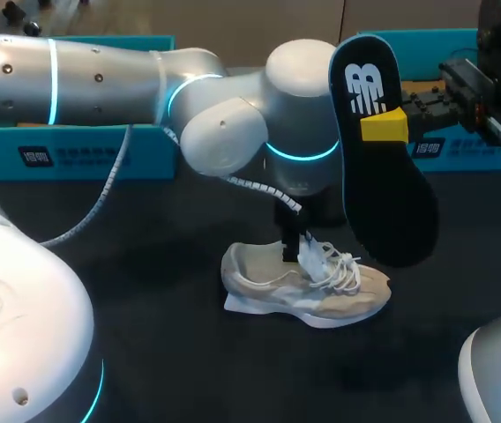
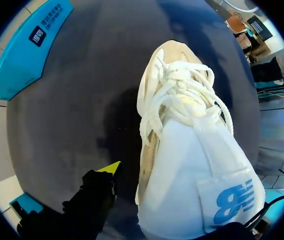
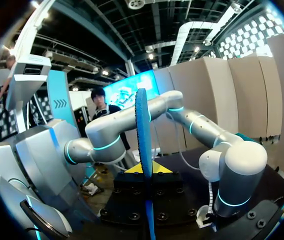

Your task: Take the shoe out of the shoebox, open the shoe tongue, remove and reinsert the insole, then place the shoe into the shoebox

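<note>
Nearest us, the shoe (image 1: pixel 308 286) sits on its sole on the dark table (image 1: pixel 145 352). Our left gripper (image 1: pixel 293 247) is down at its tongue, but we cannot tell whether it grips. Higher up, our right gripper (image 1: pixel 385 126) is clamped on the upright insole (image 1: pixel 390 207), and the teal shoebox (image 1: pixel 83 154) stands at the back.

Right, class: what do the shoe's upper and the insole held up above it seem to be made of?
Shoe upper: beige suede-like panels over pale fabric, matte, with woven white laces. Insole: probably foam with a smooth dark face, blue edge, printed white logo; thin seen edge-on.
</note>
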You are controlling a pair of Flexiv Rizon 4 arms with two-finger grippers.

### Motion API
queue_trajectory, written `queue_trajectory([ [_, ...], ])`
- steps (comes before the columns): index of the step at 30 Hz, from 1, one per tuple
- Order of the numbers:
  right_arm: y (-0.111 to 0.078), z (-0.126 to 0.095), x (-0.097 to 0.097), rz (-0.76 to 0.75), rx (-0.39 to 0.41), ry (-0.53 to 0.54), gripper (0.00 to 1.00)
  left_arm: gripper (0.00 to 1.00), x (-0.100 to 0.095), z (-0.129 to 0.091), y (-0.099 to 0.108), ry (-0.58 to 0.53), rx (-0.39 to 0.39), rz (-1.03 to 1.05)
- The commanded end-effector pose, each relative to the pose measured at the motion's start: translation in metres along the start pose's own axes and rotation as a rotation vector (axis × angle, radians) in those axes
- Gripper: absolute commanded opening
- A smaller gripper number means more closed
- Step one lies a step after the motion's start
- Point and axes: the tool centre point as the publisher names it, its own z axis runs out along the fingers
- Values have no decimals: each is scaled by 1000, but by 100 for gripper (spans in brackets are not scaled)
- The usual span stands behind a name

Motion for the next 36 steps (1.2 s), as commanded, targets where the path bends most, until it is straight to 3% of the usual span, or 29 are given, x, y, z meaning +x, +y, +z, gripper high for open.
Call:
queue_trajectory([
  [1, 2, 2, -2, 2, 5, 3, 0, 0, -1, -5, 4, -3, 25, 7],
  [17, 2, 2, -2, 2, 5, 3, 0, 0, -1, -12, -2, 2, 64, 72],
  [18, 2, 2, -2, 2, 5, 3, 0, 38, -1, -12, -2, 1, 71, 78],
  [19, 2, 2, -2, 2, 5, 3, 0, 65, -1, -12, -2, 1, 72, 78],
  [20, 2, 2, -2, 2, 5, 3, 0, 100, 0, -13, -2, 1, 77, 81],
  [36, 2, 2, -2, 2, 5, 3, 0, 100, 6, -30, 4, -18, 116, 79],
])
